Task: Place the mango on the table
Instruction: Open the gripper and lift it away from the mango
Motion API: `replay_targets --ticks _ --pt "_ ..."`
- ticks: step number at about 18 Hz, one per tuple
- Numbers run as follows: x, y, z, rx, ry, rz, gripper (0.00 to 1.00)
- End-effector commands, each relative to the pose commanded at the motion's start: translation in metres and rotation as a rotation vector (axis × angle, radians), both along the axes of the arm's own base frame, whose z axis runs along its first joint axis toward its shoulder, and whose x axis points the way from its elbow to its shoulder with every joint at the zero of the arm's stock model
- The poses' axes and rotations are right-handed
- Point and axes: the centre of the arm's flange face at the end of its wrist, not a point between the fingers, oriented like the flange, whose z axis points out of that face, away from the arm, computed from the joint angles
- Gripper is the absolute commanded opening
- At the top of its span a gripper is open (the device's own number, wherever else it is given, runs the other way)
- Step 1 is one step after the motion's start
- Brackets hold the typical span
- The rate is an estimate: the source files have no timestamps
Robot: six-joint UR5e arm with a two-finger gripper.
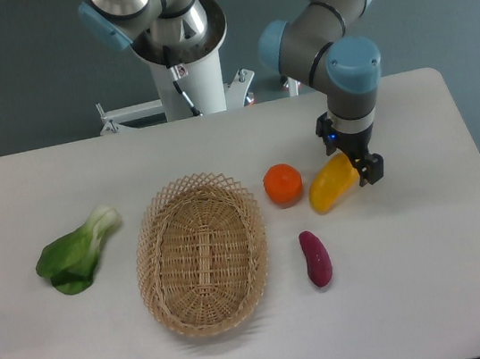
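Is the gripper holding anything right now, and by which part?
No. The gripper is open by the mango, just off its upper right end; the rest of the fruit slants down-left toward the orange.

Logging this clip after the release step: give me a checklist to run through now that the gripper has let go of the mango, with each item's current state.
1. Mango let go by the gripper: ok, the gripper is open.
2. Mango's lower end touching the table: cannot tell; one view, no clear gap or contact.
3. Mango apart from the orange: ok, a small gap shows.
4. Table below and right of the mango bare: ok.
5. Sweet potato out of the way: ok, it lies lower down.
6. Wicker basket away from the drop spot: ok, it sits left of the orange.
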Motion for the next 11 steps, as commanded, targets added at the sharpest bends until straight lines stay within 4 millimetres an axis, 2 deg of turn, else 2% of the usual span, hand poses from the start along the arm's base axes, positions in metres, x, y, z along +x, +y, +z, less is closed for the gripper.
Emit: replay_targets --ticks 4,11 --pt "-0.038 0.036 0.032 0.012 -0.018 0.087 1.0" --pt "-0.076 0.061 0.053 0.004 -0.06 0.158 1.0"
